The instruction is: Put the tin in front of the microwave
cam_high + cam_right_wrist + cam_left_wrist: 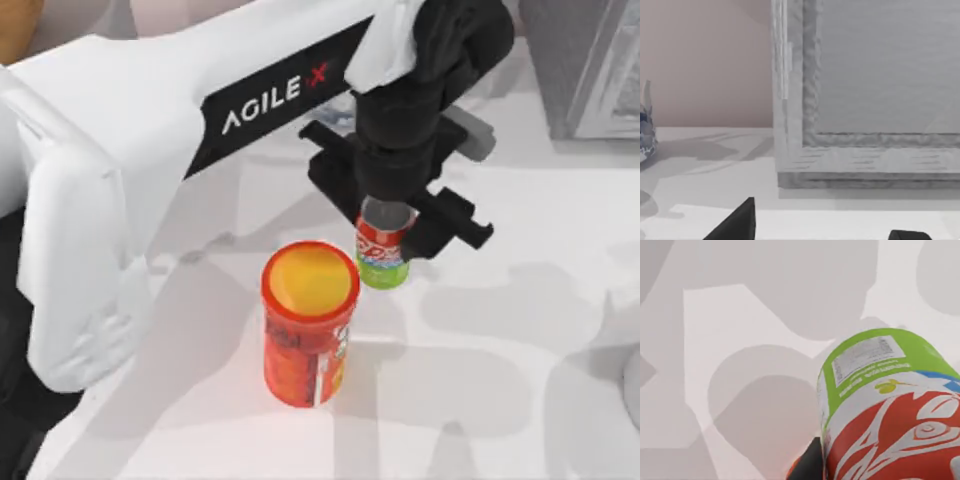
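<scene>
Left end effector point(385, 235) grips the tin point(382, 252) beside canister point(308, 322).

Tin point(383, 252) just right of the canister point(308, 325) mid-table, microwave point(585, 65) well behind at the table's point(520, 400) right.

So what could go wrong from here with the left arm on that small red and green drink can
Risk one: the tall orange-red canister with the yellow lid stands close beside the small red and green drink can, so the left gripper or the can could knock it over when moving off. Risk two: the can looks tilted in the left wrist view, so it might slip.
</scene>
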`<state>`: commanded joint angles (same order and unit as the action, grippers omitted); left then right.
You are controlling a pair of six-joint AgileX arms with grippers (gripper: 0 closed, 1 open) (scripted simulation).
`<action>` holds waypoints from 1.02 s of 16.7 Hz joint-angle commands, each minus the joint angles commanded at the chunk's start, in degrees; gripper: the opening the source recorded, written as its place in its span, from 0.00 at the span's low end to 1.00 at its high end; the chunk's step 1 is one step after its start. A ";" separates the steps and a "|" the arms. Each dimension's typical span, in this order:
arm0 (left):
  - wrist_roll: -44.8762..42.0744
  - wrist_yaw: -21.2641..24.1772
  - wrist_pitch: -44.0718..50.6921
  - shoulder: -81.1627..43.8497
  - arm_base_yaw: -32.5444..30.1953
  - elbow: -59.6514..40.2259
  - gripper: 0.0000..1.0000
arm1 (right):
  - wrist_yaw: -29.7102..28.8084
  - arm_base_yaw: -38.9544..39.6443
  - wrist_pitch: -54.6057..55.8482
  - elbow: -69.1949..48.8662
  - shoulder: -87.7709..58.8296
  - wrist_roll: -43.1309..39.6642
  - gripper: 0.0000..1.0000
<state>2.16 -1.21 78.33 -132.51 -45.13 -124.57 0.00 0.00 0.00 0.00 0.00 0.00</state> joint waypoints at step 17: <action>-3.74 0.85 -12.85 52.94 40.68 63.83 0.00 | 0.00 0.00 0.00 0.00 0.00 0.00 1.00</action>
<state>-1.58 -0.35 65.48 -79.57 -4.45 -60.74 0.00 0.00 0.00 0.00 0.00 0.00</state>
